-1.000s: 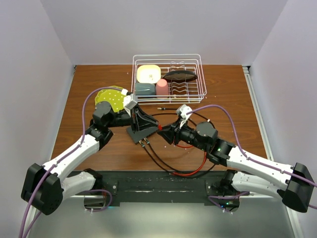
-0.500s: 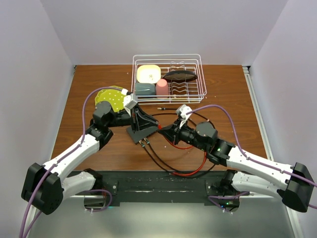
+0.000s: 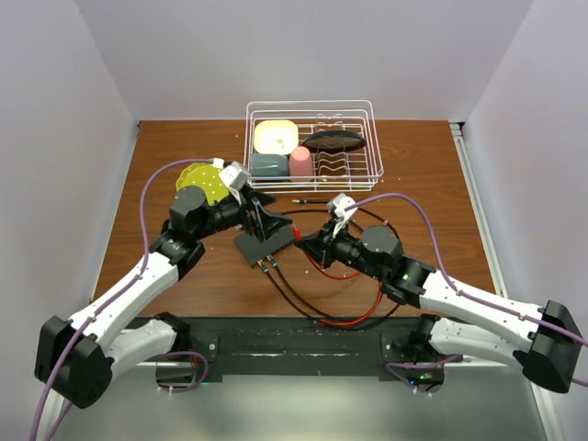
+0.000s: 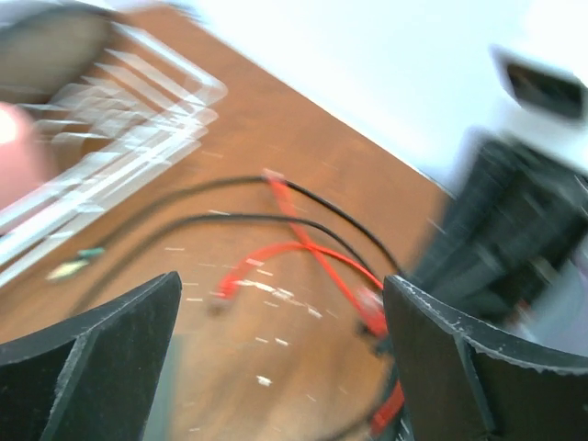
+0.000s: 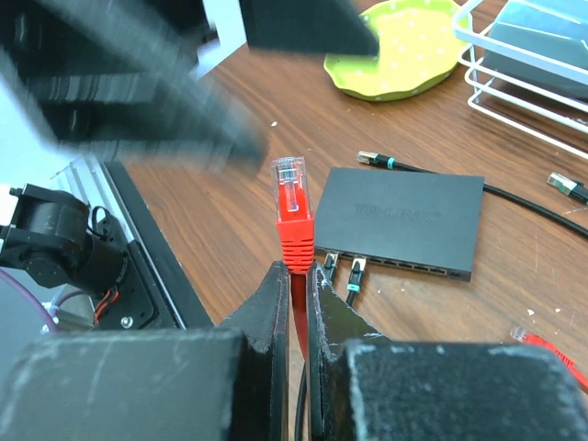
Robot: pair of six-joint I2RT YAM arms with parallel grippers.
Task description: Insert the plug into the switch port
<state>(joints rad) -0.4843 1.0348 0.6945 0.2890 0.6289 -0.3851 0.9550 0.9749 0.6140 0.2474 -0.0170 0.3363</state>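
Note:
The switch (image 3: 265, 244) is a flat black box on the wooden table, and the right wrist view shows the port row along its near edge (image 5: 404, 220). Two black cables (image 5: 353, 272) are plugged into that row. My right gripper (image 5: 294, 273) is shut on the red cable just behind the plug (image 5: 292, 207). The plug's clear tip points up, left of the switch and apart from it. In the top view the right gripper (image 3: 305, 242) sits just right of the switch. My left gripper (image 3: 265, 221) hovers over the switch's far side, open and empty (image 4: 280, 308).
A white wire rack (image 3: 312, 140) with dishes stands behind the switch, and a green dotted dish (image 3: 204, 180) lies at back left. Red and black cables (image 3: 342, 303) loop between the arms. Loose plugs lie near the switch (image 5: 372, 159) (image 5: 528, 335).
My left gripper has opened and moved a little to the side; its wrist view is blurred. The right gripper keeps the red plug in nearly the same place.

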